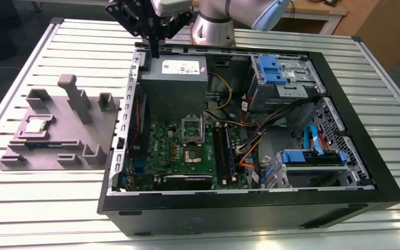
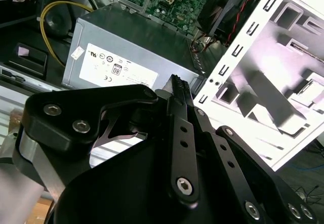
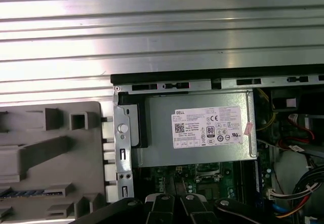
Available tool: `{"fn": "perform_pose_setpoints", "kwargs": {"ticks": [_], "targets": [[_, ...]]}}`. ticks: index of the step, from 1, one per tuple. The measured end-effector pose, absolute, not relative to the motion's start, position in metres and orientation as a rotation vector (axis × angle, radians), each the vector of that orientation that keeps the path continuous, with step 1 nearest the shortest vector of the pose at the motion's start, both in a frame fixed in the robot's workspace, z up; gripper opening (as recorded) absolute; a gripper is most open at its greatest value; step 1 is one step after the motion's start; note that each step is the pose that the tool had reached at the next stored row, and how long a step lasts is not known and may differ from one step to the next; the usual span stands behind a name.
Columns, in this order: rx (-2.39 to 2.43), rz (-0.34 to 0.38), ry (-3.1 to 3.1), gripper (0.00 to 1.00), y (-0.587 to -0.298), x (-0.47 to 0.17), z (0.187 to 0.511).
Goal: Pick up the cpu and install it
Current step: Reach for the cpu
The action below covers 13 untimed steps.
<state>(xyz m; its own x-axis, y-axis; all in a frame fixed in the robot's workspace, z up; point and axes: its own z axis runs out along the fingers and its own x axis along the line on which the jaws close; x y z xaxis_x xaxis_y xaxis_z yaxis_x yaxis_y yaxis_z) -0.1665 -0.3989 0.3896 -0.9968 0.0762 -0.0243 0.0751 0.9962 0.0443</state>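
Black linkage bars of the gripper crowd the second wrist view. Its two fingers are pressed together with nothing between them. In the exterior view the gripper hangs above the rear rim of the computer case, just over the power supply.

Biggest hazard, as I judge it, is the case itself — its metal wall stands between the gripper and the grey tray, so a low sideways path would likely strike it. On the tray, upright posts stand near the cpu, which lies flat in its recess, well apart from the gripper. Fingers arriving closed would press on the chip's top rather than take its edges. The chip looks thin and slick, so a shallow pinch could let it tilt or drop. At the socket on the motherboard, a tilted chip could jam.

Hard to make out: whether the socket's frame is open, and which way the chip faces — both are too small to tell. The first wrist view cuts off part of the tray and the fingertips.
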Motion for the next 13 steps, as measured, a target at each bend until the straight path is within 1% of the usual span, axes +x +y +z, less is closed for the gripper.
{"fn": "perform_pose_setpoints", "kwargs": {"ticks": [13], "targets": [[0.118, 0.068, 3.113, 0.1, -0.3989, -0.1705, 0.3892]]}}
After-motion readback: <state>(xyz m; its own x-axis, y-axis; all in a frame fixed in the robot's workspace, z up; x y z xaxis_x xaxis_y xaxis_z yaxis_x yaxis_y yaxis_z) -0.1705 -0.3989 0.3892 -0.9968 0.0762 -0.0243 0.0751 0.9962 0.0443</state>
